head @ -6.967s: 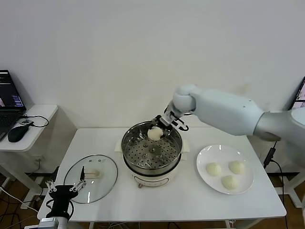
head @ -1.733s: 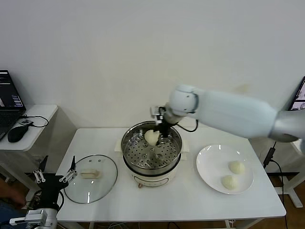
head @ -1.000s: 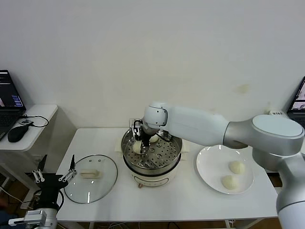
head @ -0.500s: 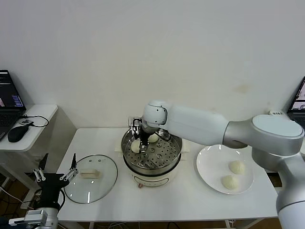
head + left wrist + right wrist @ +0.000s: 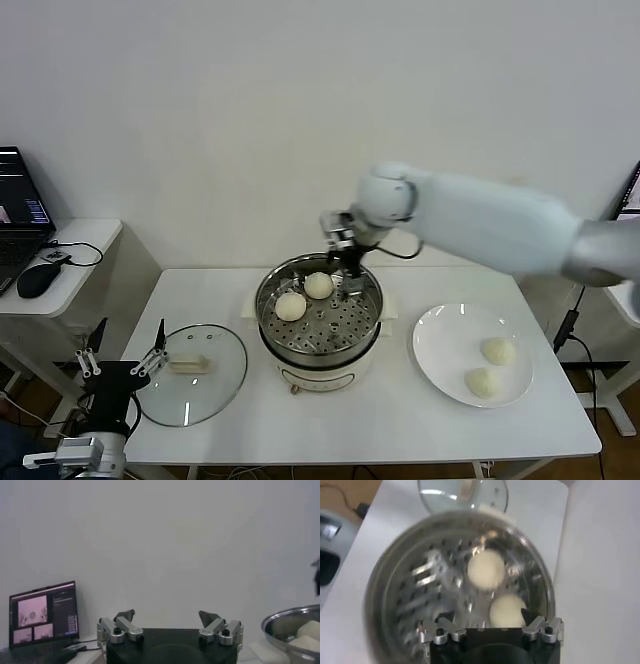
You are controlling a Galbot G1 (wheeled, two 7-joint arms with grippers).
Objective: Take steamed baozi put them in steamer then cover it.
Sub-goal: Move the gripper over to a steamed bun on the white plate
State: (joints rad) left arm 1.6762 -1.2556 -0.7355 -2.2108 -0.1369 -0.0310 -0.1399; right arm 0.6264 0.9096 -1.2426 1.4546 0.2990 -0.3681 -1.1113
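The steamer [image 5: 318,330] stands mid-table on its white base. Two baozi lie on its perforated tray, one to the left [image 5: 291,306] and one behind [image 5: 319,285]; both show in the right wrist view [image 5: 486,569] [image 5: 507,611]. Two more baozi [image 5: 497,351] [image 5: 482,381] lie on the white plate [image 5: 440,345] at the right. My right gripper [image 5: 345,262] hangs open and empty over the steamer's back rim. The cover [image 5: 192,372] lies flat at the table's left. My left gripper [image 5: 122,362] is open and empty, high off the table's front left.
A side desk with a laptop [image 5: 18,215] and a mouse [image 5: 33,281] stands at the far left. A wall runs close behind the table. The laptop also shows in the left wrist view [image 5: 42,613].
My right gripper has let go of the second baozi on the tray's left and risen back to the right, above the steamer's far rim. The left arm stays parked.
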